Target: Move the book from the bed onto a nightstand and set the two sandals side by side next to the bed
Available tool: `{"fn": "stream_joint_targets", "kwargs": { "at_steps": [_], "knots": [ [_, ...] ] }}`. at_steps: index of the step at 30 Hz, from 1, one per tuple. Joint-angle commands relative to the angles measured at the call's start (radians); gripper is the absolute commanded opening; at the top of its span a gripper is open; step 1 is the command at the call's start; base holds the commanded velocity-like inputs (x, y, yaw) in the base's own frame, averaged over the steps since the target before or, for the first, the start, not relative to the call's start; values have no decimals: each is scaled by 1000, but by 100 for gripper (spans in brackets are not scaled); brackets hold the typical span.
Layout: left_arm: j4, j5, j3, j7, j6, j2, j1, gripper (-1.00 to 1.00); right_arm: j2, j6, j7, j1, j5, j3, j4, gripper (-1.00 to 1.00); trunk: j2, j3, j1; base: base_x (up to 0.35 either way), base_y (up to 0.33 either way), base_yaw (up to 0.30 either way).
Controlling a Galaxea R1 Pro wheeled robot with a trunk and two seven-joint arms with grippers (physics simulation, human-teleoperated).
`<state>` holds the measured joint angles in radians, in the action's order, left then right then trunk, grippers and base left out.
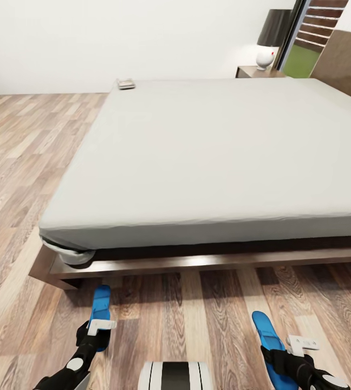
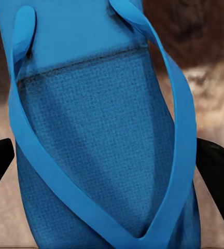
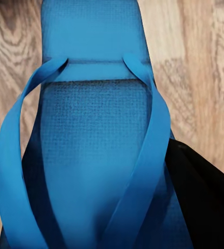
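The bed (image 1: 213, 157), with its pale grey mattress on a dark wood frame, spans the middle of the head view. A small book (image 1: 125, 84) lies on the bed's far left corner. Beyond the far side stands a dark nightstand (image 1: 253, 71). Each gripper holds one blue sandal just above the plank floor in front of the bed. My left gripper (image 1: 96, 331) (image 2: 109, 166) is shut on the left sandal (image 1: 101, 304) (image 2: 101, 135), its black fingers (image 2: 218, 176) pressing the sandal's sides. My right gripper (image 1: 293, 353) (image 3: 91, 171) is shut on the right sandal (image 1: 266, 330) (image 3: 91, 135).
A white lamp (image 1: 266, 54) with a dark shade stands on the nightstand, beside a window strip and the brown headboard (image 1: 344, 65). Wood floor (image 1: 29, 162) runs along the bed's left side and in front of the frame (image 1: 208, 262). My white base (image 1: 174, 376) shows at the bottom.
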<state>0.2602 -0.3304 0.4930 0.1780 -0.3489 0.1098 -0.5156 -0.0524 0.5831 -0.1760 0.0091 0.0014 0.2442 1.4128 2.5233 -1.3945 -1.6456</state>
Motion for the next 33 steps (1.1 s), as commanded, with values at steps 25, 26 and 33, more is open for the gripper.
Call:
{"fn": "stream_joint_targets", "kwargs": {
  "at_steps": [25, 26, 33],
  "knots": [
    [3, -3, 11, 6, -1, 1, -12, -100, 0, 5, -4, 0, 0, 0, 1, -100, 3, -47, -5, 0, 0, 0],
    [3, -3, 11, 6, -1, 1, -13, -100, 0, 5, -4, 0, 0, 0, 0, -100, 3, -47, -5, 0, 0, 0],
    [6, -3, 10, 5, -1, 2, -16, -100, 0, 4, -4, 0, 0, 0, 0, -100, 3, -47, -5, 0, 0, 0]
  ]
}}
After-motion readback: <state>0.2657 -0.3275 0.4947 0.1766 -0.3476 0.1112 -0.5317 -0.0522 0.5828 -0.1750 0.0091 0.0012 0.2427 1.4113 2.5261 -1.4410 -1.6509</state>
